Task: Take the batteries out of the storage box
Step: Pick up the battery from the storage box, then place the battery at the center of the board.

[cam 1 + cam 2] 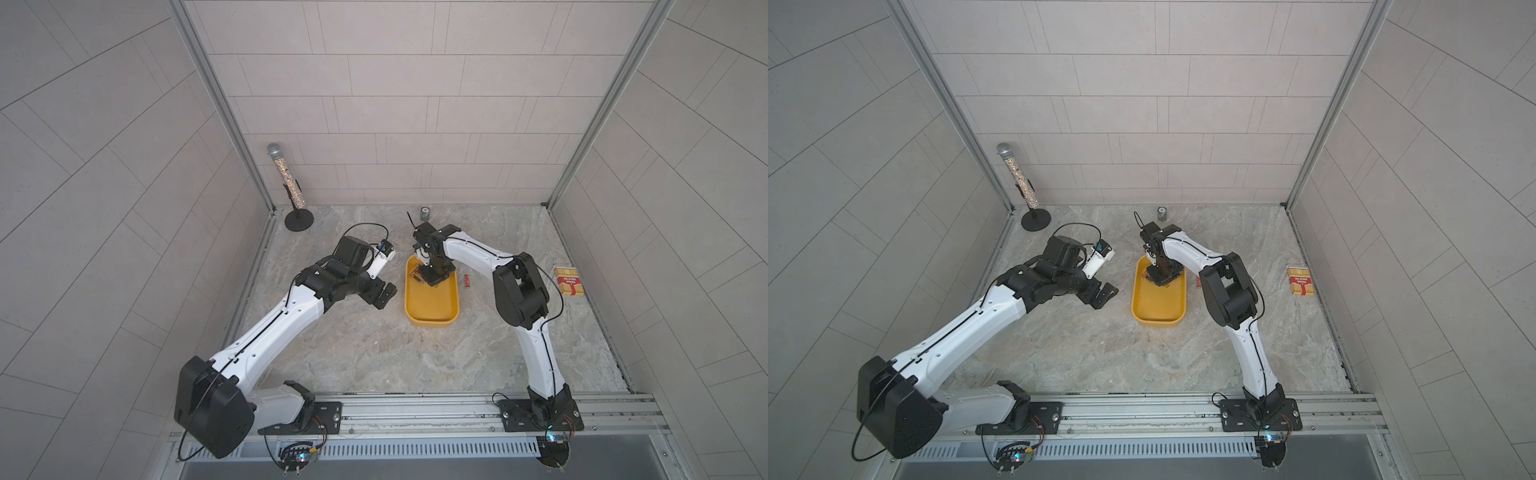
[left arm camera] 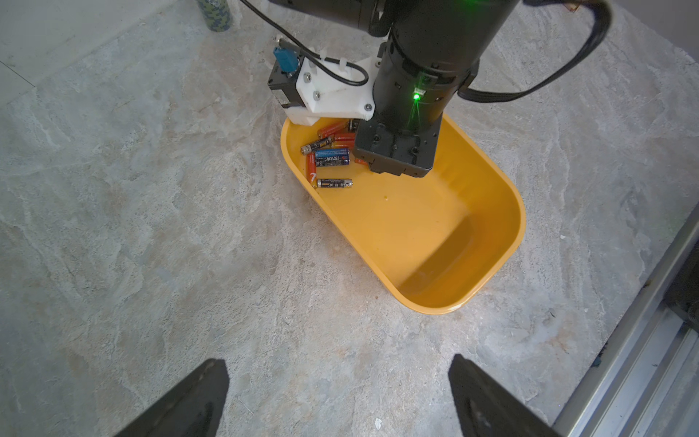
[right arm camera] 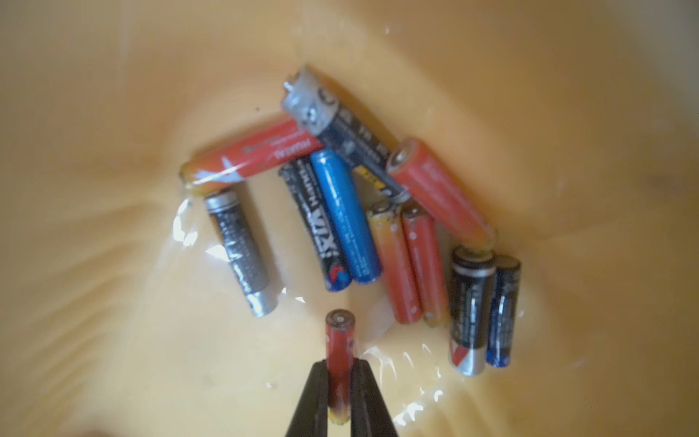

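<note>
Early on: right pincer (image 3: pixel 340 365) clamps one red battery (image 3: pixel 340 336), ten-odd batteries (image 3: pixel 346 215) ahead in storage box (image 2: pixel 472 265); left pincer (image 2: pixel 336 359) open.

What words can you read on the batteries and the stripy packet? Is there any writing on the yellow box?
Nothing is clear enough to quote.
Black-and-blue battery: big white letters, too blurred to read.
Long red battery: pale print, blurred.
Red battery in the jaws: no print shows.
Striped packet: print on its red band, too small.
Storage box: no writing seen.
</note>
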You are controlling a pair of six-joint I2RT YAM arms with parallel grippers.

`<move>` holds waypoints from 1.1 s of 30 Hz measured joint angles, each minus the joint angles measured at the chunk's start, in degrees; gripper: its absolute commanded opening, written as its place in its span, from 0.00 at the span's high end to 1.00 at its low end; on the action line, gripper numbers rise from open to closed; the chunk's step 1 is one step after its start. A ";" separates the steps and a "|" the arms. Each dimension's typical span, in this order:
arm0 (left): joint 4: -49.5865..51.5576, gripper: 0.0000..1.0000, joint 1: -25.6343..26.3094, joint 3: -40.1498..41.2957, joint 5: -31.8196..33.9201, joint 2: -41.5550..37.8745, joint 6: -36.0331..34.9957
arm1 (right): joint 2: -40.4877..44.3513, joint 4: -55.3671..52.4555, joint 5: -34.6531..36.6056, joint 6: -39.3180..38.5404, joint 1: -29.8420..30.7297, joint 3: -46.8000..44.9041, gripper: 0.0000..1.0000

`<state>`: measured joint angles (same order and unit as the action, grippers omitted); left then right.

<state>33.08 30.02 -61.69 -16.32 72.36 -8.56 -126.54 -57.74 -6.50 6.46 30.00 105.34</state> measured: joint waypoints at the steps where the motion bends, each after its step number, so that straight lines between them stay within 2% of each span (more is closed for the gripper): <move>1: -0.02 0.00 0.00 0.00 -0.02 0.00 0.00 | 1.07 -0.33 -0.61 0.15 0.02 -0.15 1.00; 11: -0.39 0.00 0.00 0.00 -0.92 -0.15 0.17 | 15.87 -2.01 -3.30 1.70 -0.61 -0.74 1.00; 17: -1.31 0.00 1.66 0.00 -5.92 -0.59 -0.09 | 22.36 0.76 -2.95 5.75 -8.22 -7.30 1.00; 23: 0.04 0.00 5.49 0.00 -7.08 -0.17 -1.44 | 22.21 3.32 1.99 9.44 -16.46 -17.03 1.00; 33: 1.14 0.00 5.57 0.00 -6.34 0.96 -1.57 | 14.99 6.71 5.75 10.75 -17.18 -20.00 1.00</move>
<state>34.22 35.59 -61.69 -22.65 73.32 -10.13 -111.55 -51.03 -0.75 17.21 12.82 85.34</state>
